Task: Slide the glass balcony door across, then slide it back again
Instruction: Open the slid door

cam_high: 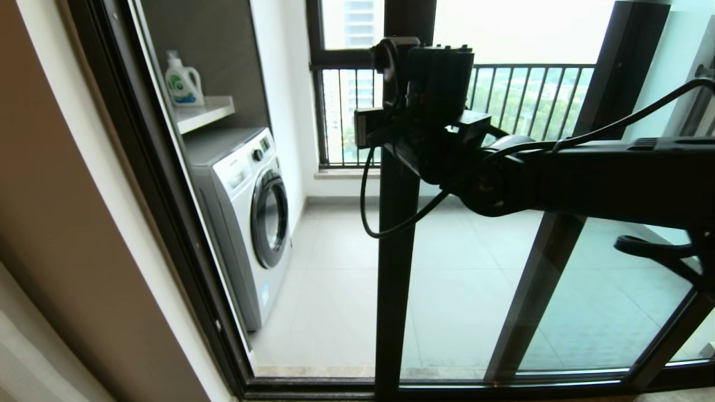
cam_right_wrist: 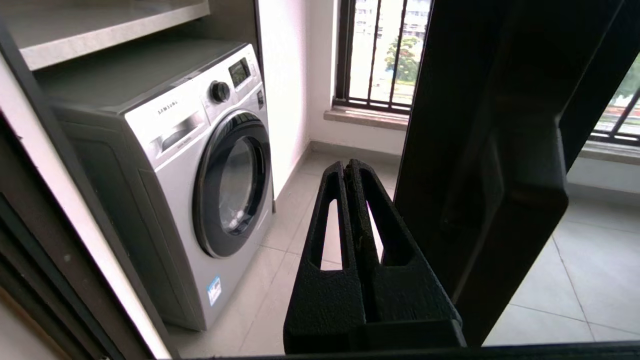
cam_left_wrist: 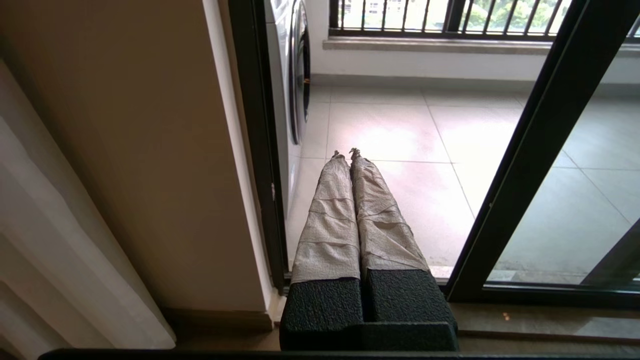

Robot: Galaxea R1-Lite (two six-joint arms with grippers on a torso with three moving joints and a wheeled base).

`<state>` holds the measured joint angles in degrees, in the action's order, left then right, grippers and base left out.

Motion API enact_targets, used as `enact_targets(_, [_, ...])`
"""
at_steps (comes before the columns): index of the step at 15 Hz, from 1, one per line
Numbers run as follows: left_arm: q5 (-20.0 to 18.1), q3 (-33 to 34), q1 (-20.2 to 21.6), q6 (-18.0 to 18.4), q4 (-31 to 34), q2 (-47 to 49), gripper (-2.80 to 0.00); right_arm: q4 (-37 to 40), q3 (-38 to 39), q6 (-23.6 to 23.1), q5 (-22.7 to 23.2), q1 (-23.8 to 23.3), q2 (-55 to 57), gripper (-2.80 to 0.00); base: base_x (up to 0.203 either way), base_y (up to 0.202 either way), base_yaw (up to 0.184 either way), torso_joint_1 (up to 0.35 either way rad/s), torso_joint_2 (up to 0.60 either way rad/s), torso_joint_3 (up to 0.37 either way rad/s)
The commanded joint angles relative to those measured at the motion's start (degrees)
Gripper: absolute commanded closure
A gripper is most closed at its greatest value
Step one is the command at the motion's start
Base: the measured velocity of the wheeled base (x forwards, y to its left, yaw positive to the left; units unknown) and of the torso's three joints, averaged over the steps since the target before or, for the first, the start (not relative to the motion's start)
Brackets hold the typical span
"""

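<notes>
The glass balcony door (cam_high: 394, 279) stands partly slid across, its black upright near mid view with an open gap on its left to the balcony. My right arm reaches in from the right, its wrist (cam_high: 433, 84) in front of that upright at handle height; the fingers are hidden there. In the right wrist view my right gripper (cam_right_wrist: 348, 166) is shut with nothing in it, close against the gap-side edge of the upright (cam_right_wrist: 450, 150), beside the black bar handle (cam_right_wrist: 530, 190). My left gripper (cam_left_wrist: 346, 152) is shut and empty, low, pointing level toward the balcony through the gap, left of the upright (cam_left_wrist: 525, 165).
A washing machine (cam_high: 251, 212) stands on the balcony's left under a shelf with a detergent bottle (cam_high: 181, 81). The door jamb (cam_high: 167, 223) bounds the gap on the left. A second black-framed panel (cam_high: 536, 290) sits behind the door. A barred window (cam_high: 525, 95) is at the back.
</notes>
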<state>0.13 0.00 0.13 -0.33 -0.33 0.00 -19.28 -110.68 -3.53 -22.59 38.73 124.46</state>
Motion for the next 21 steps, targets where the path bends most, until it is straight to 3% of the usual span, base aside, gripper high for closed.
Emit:
enact_targets(1, [0.0,0.0,0.0,0.0,0.0,0.2,0.00,-0.6,-1.8,-0.5,-0.7,-1.8,5.4,0.00,0.000,0.000,0.000,0.000,0.00,0.000])
enact_targets(9, [0.0,0.0,0.0,0.0,0.0,0.2,0.00,-4.5,-1.7,-0.6,-0.8,-8.9,4.6,0.00,0.000,0.000,0.000,0.000,0.00,0.000])
enact_targets(19, [0.0,0.0,0.0,0.0,0.0,0.2,0.00,-5.8,-0.3,-0.5,-2.1,-12.2,1.9,0.00,0.000,0.000,0.000,0.000,0.00,0.000])
enact_targets(21, [0.0,0.0,0.0,0.0,0.0,0.2,0.00,-5.8,3.0,-0.5,-2.0,-13.2,-0.4,0.00,0.000,0.000,0.000,0.000,0.00,0.000])
